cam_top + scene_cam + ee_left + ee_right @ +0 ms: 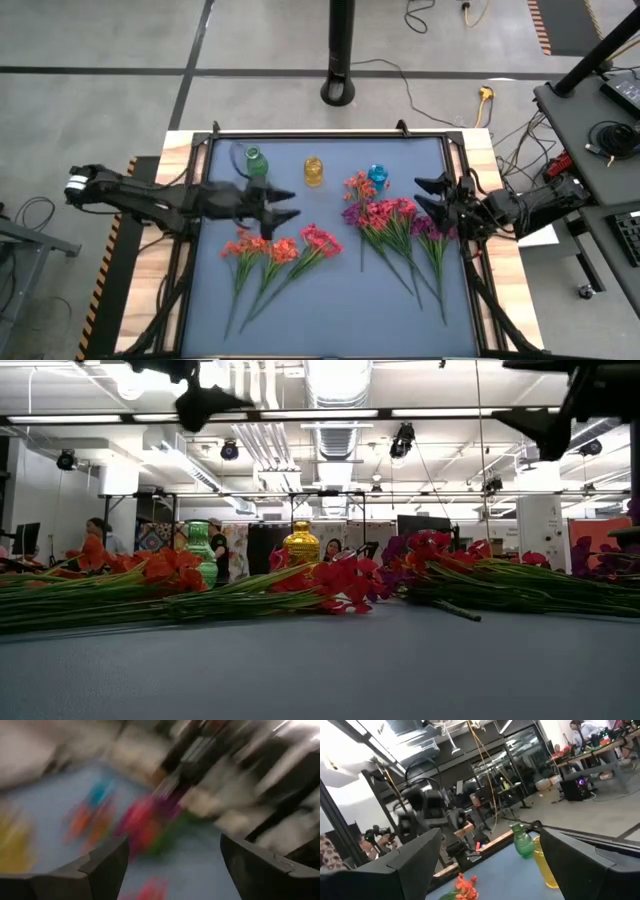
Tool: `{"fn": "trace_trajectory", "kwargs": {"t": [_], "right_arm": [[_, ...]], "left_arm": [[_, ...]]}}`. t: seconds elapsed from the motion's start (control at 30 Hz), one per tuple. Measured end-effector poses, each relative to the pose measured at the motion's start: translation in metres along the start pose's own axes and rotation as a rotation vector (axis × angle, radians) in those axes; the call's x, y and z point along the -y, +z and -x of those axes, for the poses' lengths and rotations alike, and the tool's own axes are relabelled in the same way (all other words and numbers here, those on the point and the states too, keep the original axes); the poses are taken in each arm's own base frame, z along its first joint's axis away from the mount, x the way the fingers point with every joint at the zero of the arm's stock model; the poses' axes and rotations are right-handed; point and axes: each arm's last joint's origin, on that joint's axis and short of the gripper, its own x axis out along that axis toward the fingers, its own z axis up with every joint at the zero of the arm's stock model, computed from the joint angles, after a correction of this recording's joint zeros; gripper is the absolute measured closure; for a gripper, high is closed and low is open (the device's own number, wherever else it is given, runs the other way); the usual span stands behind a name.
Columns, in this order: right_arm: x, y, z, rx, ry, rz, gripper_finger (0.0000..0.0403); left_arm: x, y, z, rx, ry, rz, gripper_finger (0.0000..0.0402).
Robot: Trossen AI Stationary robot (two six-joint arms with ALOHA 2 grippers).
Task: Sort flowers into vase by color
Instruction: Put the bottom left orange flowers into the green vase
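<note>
Overhead, both the left gripper [288, 205] and right gripper [424, 195] hang with fingers apart above thin-stemmed, clustered flowers [390, 225] on the smooth blue bench [320, 310].

Visibility limits noted.
Left wrist view wholly motion-blurred: flowers [145, 822] read only as colour smears. Low view cuts both arms at the top edge; green vase [201, 550] partly hidden behind blossoms.

Bare worktop [330, 310] lies open between the two heaps of flowers [275, 250]; three vases [314, 171] stand along the far edge.
</note>
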Motion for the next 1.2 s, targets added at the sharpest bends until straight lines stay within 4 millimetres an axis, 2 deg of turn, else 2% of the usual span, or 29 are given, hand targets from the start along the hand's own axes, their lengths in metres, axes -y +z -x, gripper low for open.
{"fn": "trace_trajectory", "kwargs": {"t": [0.07, 0.2, 0.33, 0.5, 0.63, 0.77, 1.03, 1.2], "right_arm": [[-0.007, 0.009, -0.006, -0.03, -0.009, 0.021, 0.0071], [-0.023, 0.015, -0.025, -0.181, -0.059, 0.128, 0.0071], [-0.037, 0.019, -0.043, -0.299, -0.104, 0.165, 0.0071], [-0.05, 0.022, -0.059, -0.38, -0.134, 0.216, 0.0071], [-0.057, 0.022, -0.07, -0.424, -0.145, 0.247, 0.0071], [-0.065, 0.03, -0.078, -0.451, -0.156, 0.267, 0.0071], [-0.072, 0.03, -0.087, -0.485, -0.166, 0.303, 0.0071], [-0.072, 0.025, -0.089, -0.511, -0.17, 0.32, 0.0071]], "left_arm": [[0.008, -0.007, 0.001, -0.177, 0.198, 0.001, 0.0107], [0.026, -0.023, 0.016, -0.432, 0.533, -0.016, 0.0107], [0.051, -0.042, 0.028, -0.592, 0.706, -0.012, 0.0107], [0.079, -0.062, 0.031, -0.617, 0.802, 0.02, 0.0107], [0.09, -0.077, 0.029, -0.648, 0.857, 0.11, 0.0107], [0.094, -0.093, 0.027, -0.719, 0.93, 0.195, 0.0107], [0.1, -0.128, 0.018, -0.849, 1.03, 0.233, 0.0107], [0.102, -0.146, 0.008, -0.876, 1.0, 0.239, 0.0107]]}}
